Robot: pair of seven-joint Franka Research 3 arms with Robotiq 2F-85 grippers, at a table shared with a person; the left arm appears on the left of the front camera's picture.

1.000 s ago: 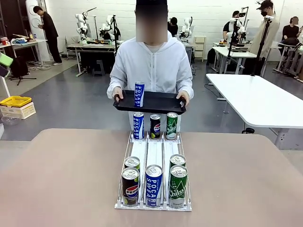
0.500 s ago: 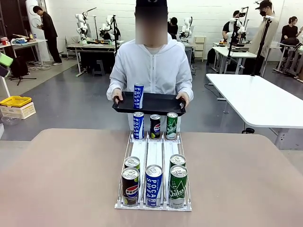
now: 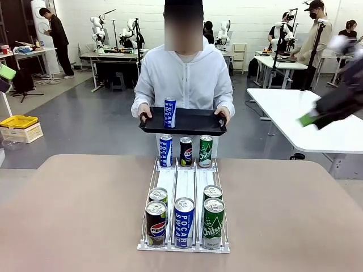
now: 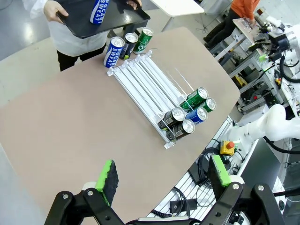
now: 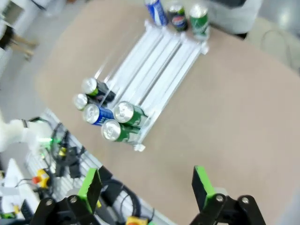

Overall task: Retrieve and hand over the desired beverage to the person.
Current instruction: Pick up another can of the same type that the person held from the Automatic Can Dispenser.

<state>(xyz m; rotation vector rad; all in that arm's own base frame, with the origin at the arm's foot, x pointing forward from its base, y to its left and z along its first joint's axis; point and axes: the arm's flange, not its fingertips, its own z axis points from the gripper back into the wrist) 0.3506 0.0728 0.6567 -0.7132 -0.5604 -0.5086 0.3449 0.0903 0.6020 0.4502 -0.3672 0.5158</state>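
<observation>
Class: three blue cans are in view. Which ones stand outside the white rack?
The blue can upright on the black tray the person holds, and the far blue can on the table just beyond the rack. The near blue can stands in the rack.

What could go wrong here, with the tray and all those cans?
The blue can stands loose on the tray that the person holds; a tilt could topple it. The nearest cans in the rack sit tightly side by side, so the open left gripper or right gripper might bump a neighbour or grab the wrong drink.
</observation>
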